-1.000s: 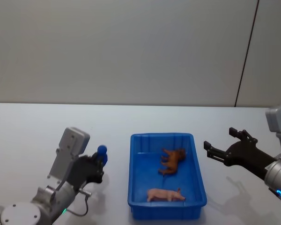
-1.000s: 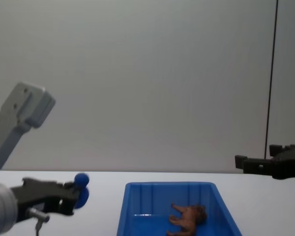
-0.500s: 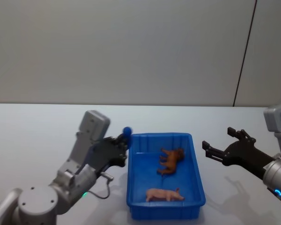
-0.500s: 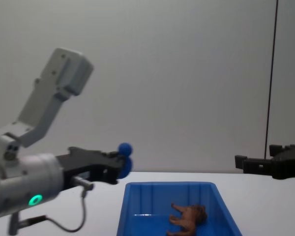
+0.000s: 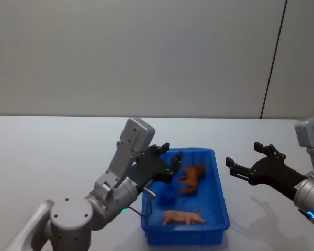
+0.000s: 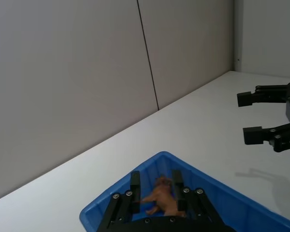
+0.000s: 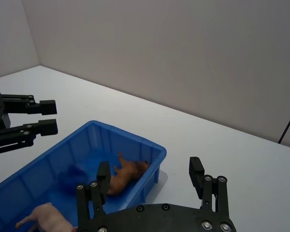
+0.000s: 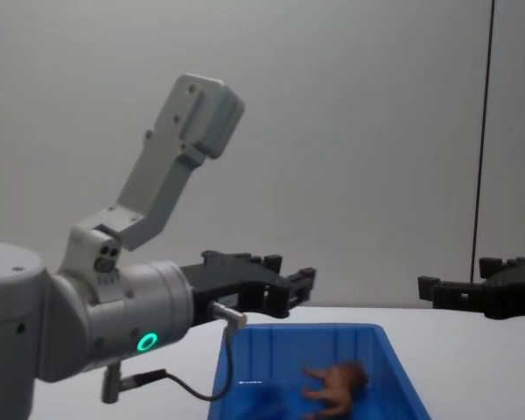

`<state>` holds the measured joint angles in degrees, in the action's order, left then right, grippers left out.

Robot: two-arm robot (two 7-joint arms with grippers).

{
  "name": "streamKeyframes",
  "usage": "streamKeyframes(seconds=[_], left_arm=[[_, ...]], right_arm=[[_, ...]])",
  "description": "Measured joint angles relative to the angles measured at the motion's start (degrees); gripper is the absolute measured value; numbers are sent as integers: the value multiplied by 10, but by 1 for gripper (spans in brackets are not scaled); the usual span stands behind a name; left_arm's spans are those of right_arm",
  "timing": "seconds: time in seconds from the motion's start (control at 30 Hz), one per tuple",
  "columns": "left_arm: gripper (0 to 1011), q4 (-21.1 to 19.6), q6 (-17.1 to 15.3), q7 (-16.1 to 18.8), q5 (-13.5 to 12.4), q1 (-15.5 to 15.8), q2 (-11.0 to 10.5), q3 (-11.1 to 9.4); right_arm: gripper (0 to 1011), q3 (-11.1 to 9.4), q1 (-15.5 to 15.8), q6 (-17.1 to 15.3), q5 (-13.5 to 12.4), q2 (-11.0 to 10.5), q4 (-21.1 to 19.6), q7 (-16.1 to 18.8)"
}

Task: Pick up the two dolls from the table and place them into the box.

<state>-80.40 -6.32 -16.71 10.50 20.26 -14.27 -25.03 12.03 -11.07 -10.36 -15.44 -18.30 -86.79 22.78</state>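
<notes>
The blue box (image 5: 223, 201) stands on the white table (image 5: 42, 157). Inside it the brown doll (image 5: 192, 178) lies at the far end and the pale pink doll (image 5: 184, 217) at the near end. A small blue thing (image 5: 166, 196) shows blurred between them on the box floor. My left gripper (image 5: 171, 157) hangs open over the box's far left part, holding nothing. My right gripper (image 5: 242, 157) waits open above the table, right of the box. The left wrist view looks down past the left gripper (image 6: 155, 180) onto the brown doll (image 6: 162, 198). The right wrist view takes in both dolls (image 7: 125, 174).
A plain grey wall (image 5: 146, 52) rises behind the table. The left arm's large grey body (image 8: 87, 324) reaches in from the left, above the box rim (image 8: 297, 331). Bare tabletop lies on either side of the box.
My left gripper swung right from the table to over the box, then opened. The small blue thing it carried dropped into the box. The right gripper stayed put.
</notes>
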Motion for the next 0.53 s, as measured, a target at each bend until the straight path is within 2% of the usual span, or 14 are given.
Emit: streamKeyframes(seconds=[0.13, 0.2, 0.23, 0.53], left_arm=[[497, 3, 5, -7, -1, 4, 6, -4], [527, 3, 7, -9, -2, 4, 7, -4], [597, 1, 8, -10, -2, 4, 7, -5], [861, -23, 15, -9, -3, -5, 0, -5]], right_arm=[[1001, 0, 0, 0, 0, 0, 0, 0], [1001, 0, 0, 0, 0, 0, 0, 0], [1001, 0, 0, 0, 0, 0, 0, 0], [1001, 0, 0, 0, 0, 0, 0, 0]])
